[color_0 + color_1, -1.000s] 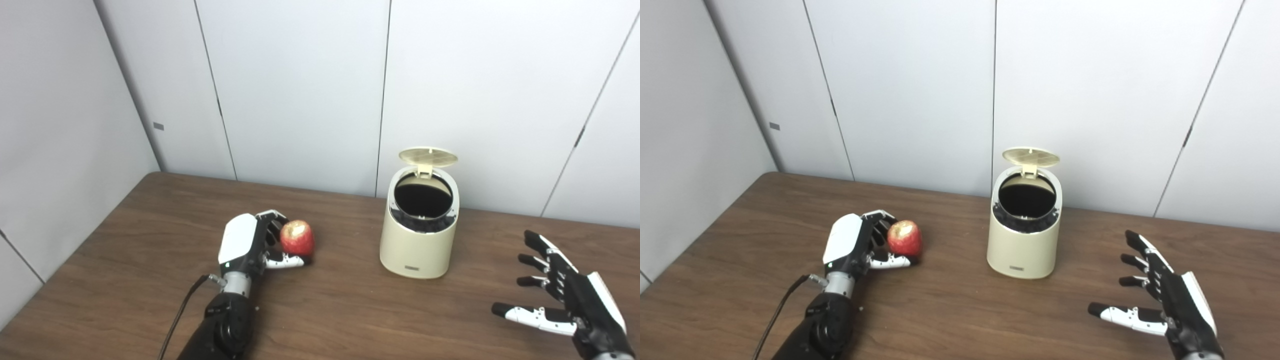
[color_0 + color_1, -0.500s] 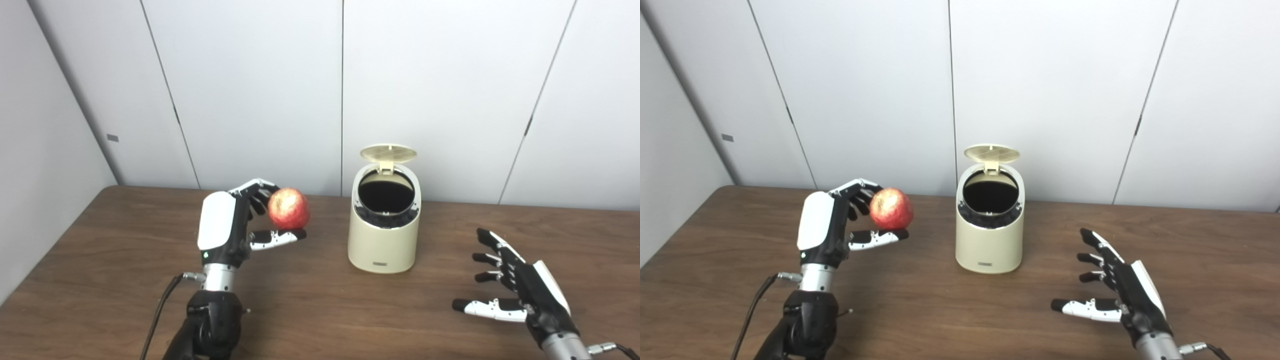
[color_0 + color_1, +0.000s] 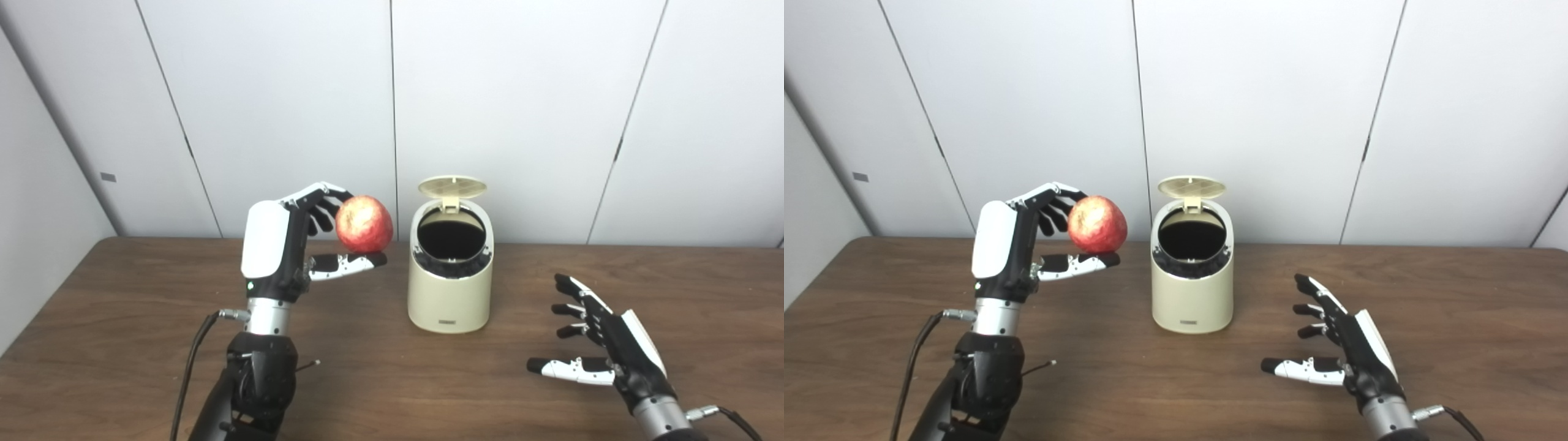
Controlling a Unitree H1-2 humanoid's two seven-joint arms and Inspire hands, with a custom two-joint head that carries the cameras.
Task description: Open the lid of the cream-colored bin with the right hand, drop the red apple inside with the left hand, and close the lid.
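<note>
Brown wooden table (image 3: 122,343), bare but for one bin and two arms rising from the near edge. Near the middle, toward the back edge: cream-colored bin (image 3: 450,294), upright, its lid (image 3: 452,185) already swung up and hinged at the back, leaving the dark round mouth facing up and a little toward the camera. To the bin's left, raised off the table: left hand (image 3: 288,245), palm turned toward the bin, fingers curled over the top and thumb underneath, closed around the red apple (image 3: 364,224). Held about level with the bin's rim, just beside it and not yet over the opening; clear gap between fruit and rim in both views. Bin mouth therefore to the right of the apple and slightly lower, so likely a short sideways carry to the right, then a release from above. To the bin's right, lower and nearer the front edge: right hand (image 3: 603,343), fingers spread, empty, hovering just above the wood, well apart from bin and lid. Left hand clearly the nearer to the opening; right hand probably kept back for closing the lid
</note>
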